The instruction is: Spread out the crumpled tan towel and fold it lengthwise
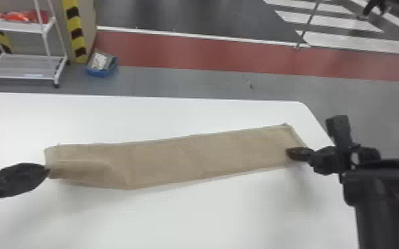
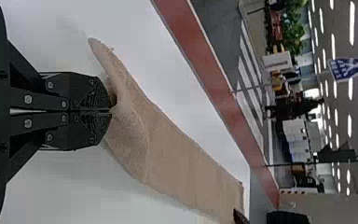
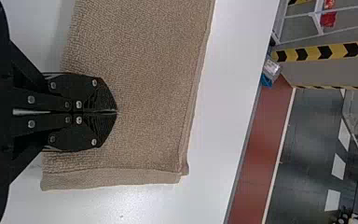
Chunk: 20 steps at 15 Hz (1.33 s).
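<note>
The tan towel lies as a long, narrow folded strip across the white table, its right end farther back. At its left end my left gripper is at the near corner. In the left wrist view that gripper is shut on the towel, whose cloth rises in a ridge at the fingertips. My right gripper is over the strip's right end, near the short edge. Seen from the right wrist, the gripper is shut above the flat towel, with no cloth visibly pinched; a hemmed end lies beside it.
The white table extends in front of and behind the strip, its far right corner rounded. Beyond it on the floor stand a white wheeled rack and a small blue bin.
</note>
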Each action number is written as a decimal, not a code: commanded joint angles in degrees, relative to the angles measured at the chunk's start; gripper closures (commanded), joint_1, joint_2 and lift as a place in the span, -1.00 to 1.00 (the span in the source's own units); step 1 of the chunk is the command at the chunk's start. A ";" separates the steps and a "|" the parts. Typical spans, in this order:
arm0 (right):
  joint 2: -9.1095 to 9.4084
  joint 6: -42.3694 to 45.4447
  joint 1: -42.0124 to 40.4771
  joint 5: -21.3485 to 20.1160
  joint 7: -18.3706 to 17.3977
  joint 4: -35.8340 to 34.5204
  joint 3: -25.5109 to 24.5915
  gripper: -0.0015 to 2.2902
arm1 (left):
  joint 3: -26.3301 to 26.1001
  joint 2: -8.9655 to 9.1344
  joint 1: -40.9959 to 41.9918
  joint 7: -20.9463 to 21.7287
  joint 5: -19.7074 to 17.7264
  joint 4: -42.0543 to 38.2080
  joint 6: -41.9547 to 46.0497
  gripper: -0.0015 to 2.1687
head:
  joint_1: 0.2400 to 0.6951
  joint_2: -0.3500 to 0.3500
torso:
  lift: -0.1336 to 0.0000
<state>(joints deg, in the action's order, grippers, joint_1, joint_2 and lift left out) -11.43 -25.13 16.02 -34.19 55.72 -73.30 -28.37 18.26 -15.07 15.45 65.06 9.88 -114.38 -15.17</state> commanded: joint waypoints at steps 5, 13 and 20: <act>0.09 -0.15 -0.12 -0.53 -0.53 0.00 0.07 0.94 | -0.24 -4.35 -2.17 10.96 5.76 5.22 16.79 0.74 | 1.00 -0.66 | -0.86; 0.35 -0.32 -0.29 -1.05 -0.53 0.00 0.51 0.94 | -5.78 -6.11 -7.36 10.44 20.09 8.91 20.48 0.74 | 1.00 -0.62 | -0.86; 0.35 -0.32 0.06 -2.46 -0.70 0.00 0.95 0.94 | -7.45 -10.86 -7.62 9.56 30.11 7.94 27.69 0.74 | 1.00 -0.55 | -0.86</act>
<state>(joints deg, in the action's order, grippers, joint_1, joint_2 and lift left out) -11.07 -25.45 16.08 -36.34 55.10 -73.32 -27.56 10.88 -25.06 7.69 74.59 38.78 -105.91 11.97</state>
